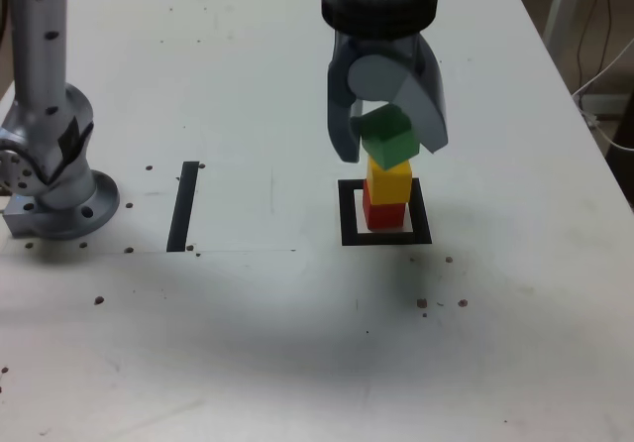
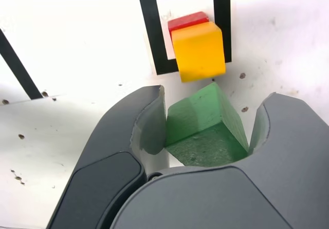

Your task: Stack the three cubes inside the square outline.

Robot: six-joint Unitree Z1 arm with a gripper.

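Note:
The red cube [image 1: 384, 210] sits inside the square outline [image 1: 349, 214], and the yellow cube [image 1: 388, 179] rests on top of it. My gripper [image 1: 388, 143] hangs just above the yellow cube, shut on the green cube [image 1: 389, 137], which is tilted and held by two of its sides. In the wrist view the green cube [image 2: 205, 126] is pinched between the grey jaws of the gripper [image 2: 205, 129]. Beyond it lie the yellow cube [image 2: 198, 52], the red cube [image 2: 186, 21] and the square outline [image 2: 149, 29]. Whether green touches yellow I cannot tell.
A straight black strip [image 1: 183, 205] lies on the white table [image 1: 248, 85] to the exterior view's left of the outline. The arm's metal base [image 1: 54, 165] stands at the far left. Small dark holes dot the tabletop.

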